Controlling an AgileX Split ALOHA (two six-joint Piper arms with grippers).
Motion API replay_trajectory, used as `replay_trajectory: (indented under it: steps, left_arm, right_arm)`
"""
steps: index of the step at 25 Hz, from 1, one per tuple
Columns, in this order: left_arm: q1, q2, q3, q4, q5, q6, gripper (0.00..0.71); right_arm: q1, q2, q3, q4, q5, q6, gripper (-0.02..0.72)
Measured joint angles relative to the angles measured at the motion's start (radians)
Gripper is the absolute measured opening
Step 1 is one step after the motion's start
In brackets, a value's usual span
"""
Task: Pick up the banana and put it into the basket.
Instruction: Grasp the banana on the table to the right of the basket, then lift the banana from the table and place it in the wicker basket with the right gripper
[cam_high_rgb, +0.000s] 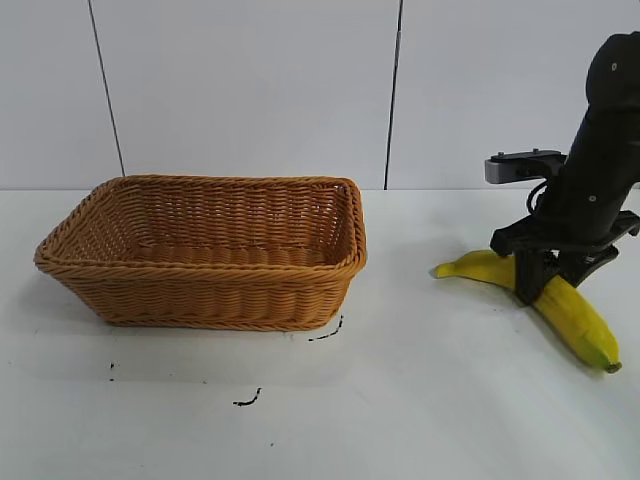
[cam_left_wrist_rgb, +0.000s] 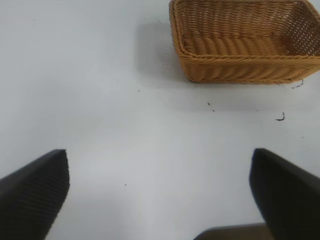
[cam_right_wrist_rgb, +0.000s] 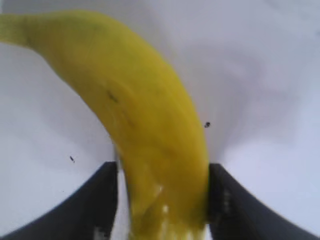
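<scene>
- Yellow, long, curved banana (cam_high_rgb: 572, 308) with greenish tip lying on the white table (cam_high_rgb: 420, 400) at lower right of the exterior view, well apart from the tan-orange woven wicker basket (cam_high_rgb: 205, 250) at centre left.
- Straddled near its middle by the black right gripper (cam_high_rgb: 545, 285); seen from the right wrist, fingers (cam_right_wrist_rgb: 97, 200) pressed against both flanks of the fruit (cam_right_wrist_rgb: 150, 135), so pinching the banana.
- Judged to be at the grasp itself, with the banana apparently not yet off the table; lift yet to come.
- Best to squeeze gently and firmly enough: soft skin bruises, and a curved body can roll or pivot in the pinch.
- Best to raise straight up, high enough to clear the braided rim, then carry toward frame left and lower over the basket's hollow before release.
- Left gripper (cam_left_wrist_rgb: 160, 200) idle, out of the exterior view, fingers spread wide over bare table, basket (cam_left_wrist_rgb: 240, 65) at upper right of its view.
</scene>
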Motion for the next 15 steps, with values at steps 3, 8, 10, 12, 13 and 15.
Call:
replay_trajectory:
  steps: [3, 8, 10, 12, 13, 15]
  left_arm:
    - [0.000, 0.000, 0.000, 0.000, 0.000, 0.000, 0.695]
    - [0.000, 0.000, 0.000, 0.000, 0.000, 0.000, 0.695]
    - [0.000, 0.000, 0.000, 0.000, 0.000, 0.000, 0.695]
    - [0.000, 0.000, 0.000, 0.000, 0.000, 0.000, 0.695]
    - [0.000, 0.000, 0.000, 0.000, 0.000, 0.000, 0.695]
    - [0.000, 0.000, 0.000, 0.000, 0.000, 0.000, 0.695]
  right_arm:
    - [0.000, -0.054, -0.069, -0.001, 0.081, 0.025, 0.320]
    - [0.000, -0.133, -0.231, -0.001, 0.260, 0.052, 0.320]
    - [0.000, -0.139, -0.301, 0.003, 0.308, 0.052, 0.320]
    - [0.007, -0.139, -0.351, 0.003, 0.325, 0.052, 0.320]
    - [0.012, -0.139, -0.373, 0.003, 0.327, 0.052, 0.320]
    - [0.039, -0.137, -0.412, -0.001, 0.325, 0.043, 0.320]
